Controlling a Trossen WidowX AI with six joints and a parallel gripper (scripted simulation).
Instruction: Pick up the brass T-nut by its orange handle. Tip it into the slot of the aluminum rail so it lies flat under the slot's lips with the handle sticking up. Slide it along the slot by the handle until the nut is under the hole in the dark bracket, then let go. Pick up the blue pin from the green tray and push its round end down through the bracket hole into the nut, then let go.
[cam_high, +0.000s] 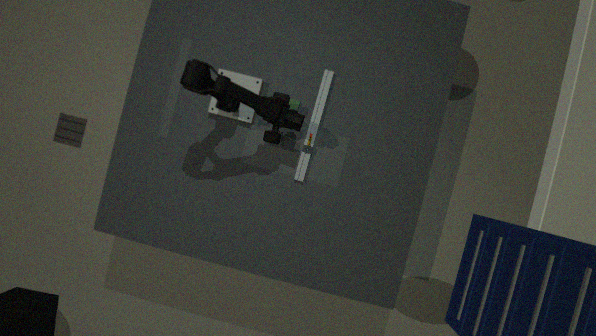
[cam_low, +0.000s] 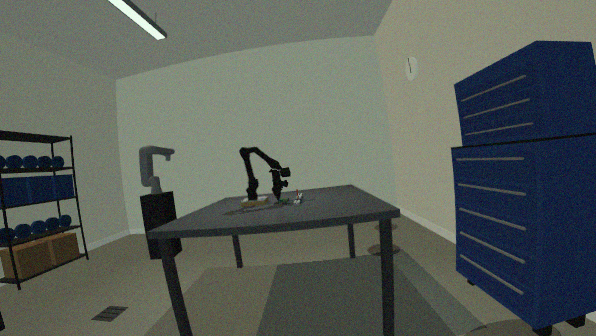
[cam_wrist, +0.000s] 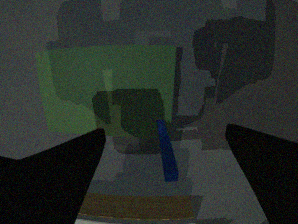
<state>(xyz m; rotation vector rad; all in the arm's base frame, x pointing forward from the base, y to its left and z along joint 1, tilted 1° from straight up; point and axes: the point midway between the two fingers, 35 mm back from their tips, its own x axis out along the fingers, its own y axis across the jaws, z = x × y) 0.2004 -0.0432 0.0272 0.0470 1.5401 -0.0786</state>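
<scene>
Between open jaws, blue pin (cam_wrist: 168, 152) lies ungripped.

From above, on the dark grey rectangular table (cam_high: 250, 225) (cam_low: 300, 215) (cam_wrist: 20, 115), the green rectangular tray (cam_high: 295, 104) (cam_low: 284, 201) (cam_wrist: 75, 75) sits between the white rectangular base plate (cam_high: 257, 84) (cam_low: 260, 201) (cam_wrist: 140, 206), left, and the long silver aluminum rail (cam_high: 324, 95) (cam_low: 298, 200), right.

Top looks straight down, exterior sideways across room

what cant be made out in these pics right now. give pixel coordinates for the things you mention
- Brass nut: too small and dark in the top view to tell if it sits under the bracket (cam_high: 308, 149) hole.
- Blue pin's (cam_wrist: 168, 152) round end: too blurred in the wrist view to tell which end it is.
- End effector's (cam_high: 298, 131) (cam_low: 278, 200) (cam_wrist: 165, 131) fingertips: hidden under the arm in the top view.
</scene>
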